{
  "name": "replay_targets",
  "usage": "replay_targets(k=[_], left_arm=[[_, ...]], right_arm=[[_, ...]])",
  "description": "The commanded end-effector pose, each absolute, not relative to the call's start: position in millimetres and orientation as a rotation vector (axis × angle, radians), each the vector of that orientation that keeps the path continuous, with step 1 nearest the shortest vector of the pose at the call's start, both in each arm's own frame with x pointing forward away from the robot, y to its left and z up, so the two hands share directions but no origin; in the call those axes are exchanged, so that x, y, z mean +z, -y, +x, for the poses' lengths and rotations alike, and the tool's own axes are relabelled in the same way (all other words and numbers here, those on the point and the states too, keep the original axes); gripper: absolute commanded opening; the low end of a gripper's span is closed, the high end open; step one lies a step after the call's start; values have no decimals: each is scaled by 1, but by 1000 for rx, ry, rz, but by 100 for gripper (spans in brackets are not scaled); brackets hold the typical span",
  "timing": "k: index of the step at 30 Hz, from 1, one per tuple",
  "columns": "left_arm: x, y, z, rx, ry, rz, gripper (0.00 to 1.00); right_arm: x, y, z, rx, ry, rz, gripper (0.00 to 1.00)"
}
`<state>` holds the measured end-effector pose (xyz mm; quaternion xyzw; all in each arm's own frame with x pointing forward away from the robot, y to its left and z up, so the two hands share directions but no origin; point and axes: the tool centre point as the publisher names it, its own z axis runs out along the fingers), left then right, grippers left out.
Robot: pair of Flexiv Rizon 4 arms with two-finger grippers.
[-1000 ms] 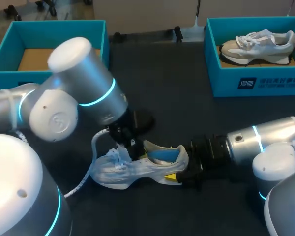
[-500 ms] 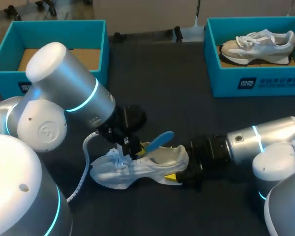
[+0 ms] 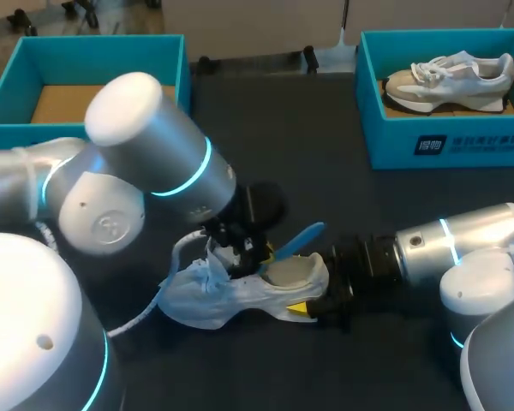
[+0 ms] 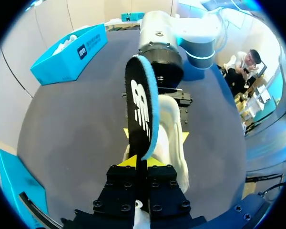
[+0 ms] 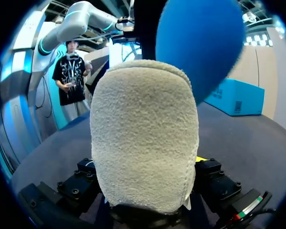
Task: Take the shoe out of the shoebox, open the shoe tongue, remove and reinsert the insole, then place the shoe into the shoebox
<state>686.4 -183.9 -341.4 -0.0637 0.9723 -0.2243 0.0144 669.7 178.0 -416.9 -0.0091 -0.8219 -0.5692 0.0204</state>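
Swinging toward the table's middle since a second ago, the left arm (image 3: 154, 163) has drawn the blue insole (image 3: 296, 241) out of the white sneaker (image 3: 231, 295). Back then the insole lay flat inside the shoe, and half a second ago it stood tilted out of the opening. It now juts farther toward the right arm (image 3: 450, 248), its free end above the heel.

The left arm comes in from the left with its elbow high and its wrist bent down over the sneaker's laces. The left gripper (image 4: 141, 163) is pinched narrow on one end of the insole, a yellow tip against each face. The insole stands on edge between the tips and runs ahead over the shoe's opening.

The right arm lies low and level along the table (image 3: 325, 154), unchanged. The right gripper (image 3: 312, 297) is clamped across the sneaker's heel, with a yellow tip on each side, as the left wrist view shows. The sneaker rests on the dark table between the two arms, toe toward the left arm.

An open teal shoebox (image 3: 94, 43) stands at the far left corner. Another box (image 3: 411, 141) at the far right holds a second sneaker (image 3: 450, 77).
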Motion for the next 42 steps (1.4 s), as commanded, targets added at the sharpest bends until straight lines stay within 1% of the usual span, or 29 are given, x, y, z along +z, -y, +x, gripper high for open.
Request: replay_targets(k=[1,2,6,7,10,11,16,21,23,26,38,41,42], left_arm=[[-343,202,688,-576,-3040,-191,25],[-342,202,688,-573,-3036,-185,30],[-333,202,683,-583,-3008,-159,44],[-331,201,681,-585,-3002,-153,48],[-326,200,678,-585,-2980,-141,73],[-324,199,677,-588,-2975,-139,74],[-312,198,670,-597,-2925,-130,75],[-303,195,665,-618,-2876,-144,68],[-301,195,665,-616,-2857,-150,62],[-301,195,667,-614,-2856,-151,60],[-319,202,670,-616,-2886,-175,58],[-324,205,672,-601,-2884,-179,63],[-324,205,672,-601,-2878,-180,63]], right_arm=[[-416,-180,668,-1757,2554,-29,0],[-416,-180,668,-1757,2554,-29,0],[-416,-180,668,-1757,2554,-29,0],[-416,-180,668,-1757,2554,-29,0],[-416,-180,668,-1757,2554,-29,0],[-416,-180,668,-1757,2554,-29,0],[-416,-180,668,-1757,2554,-29,0],[-416,-180,668,-1757,2554,-29,0],[-416,-180,668,-1757,2554,-29,0],[-416,-180,668,-1757,2554,-29,0],[-416,-180,668,-1757,2554,-29,0],[-416,-180,668,-1757,2554,-29,0],[-416,-180,668,-1757,2554,-29,0]])
